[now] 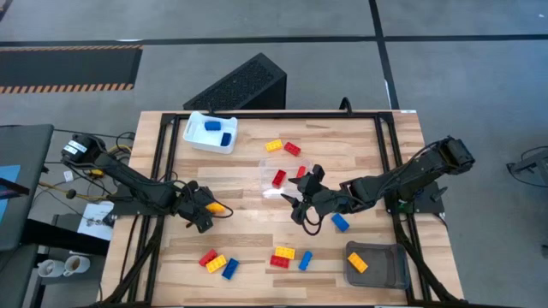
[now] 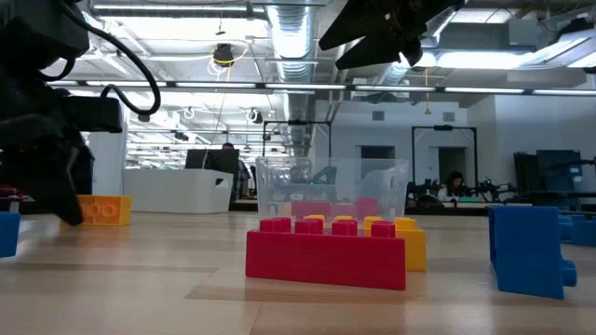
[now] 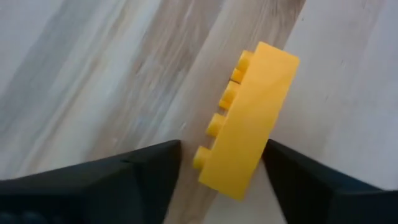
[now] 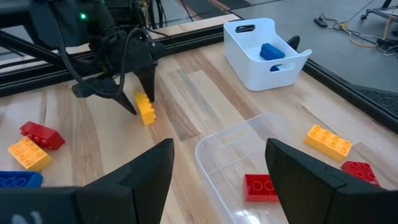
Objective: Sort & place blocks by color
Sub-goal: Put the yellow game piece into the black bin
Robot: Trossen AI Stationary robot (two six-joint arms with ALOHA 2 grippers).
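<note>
The yellow brick lies on the counter right between the two fingers of the left tool, which stand apart, one on each side of it and neither yet pressing it. The brick rests on its side, studs facing one finger; its long axis runs forward, away from the wrist, slanted a little off the line of the fingers. So the coming move, as I judge it, is a plain closing across the short width, and the slight slant may turn the brick as the fingers meet it.

The left arm reaches steeply down from above, with the tool down at counter level. The brick sits well apart from the grey tray, where one orange brick already lies, so a long carry would follow.

The right tool hovers just beside the clear tray, on the side away from the white tray, raised off the counter with fingers spread and nothing in them. That clear tray holds a red brick, and the white tray holds blue bricks. A blue brick lies near the right tool; other bricks are scattered farther from the clear tray
</note>
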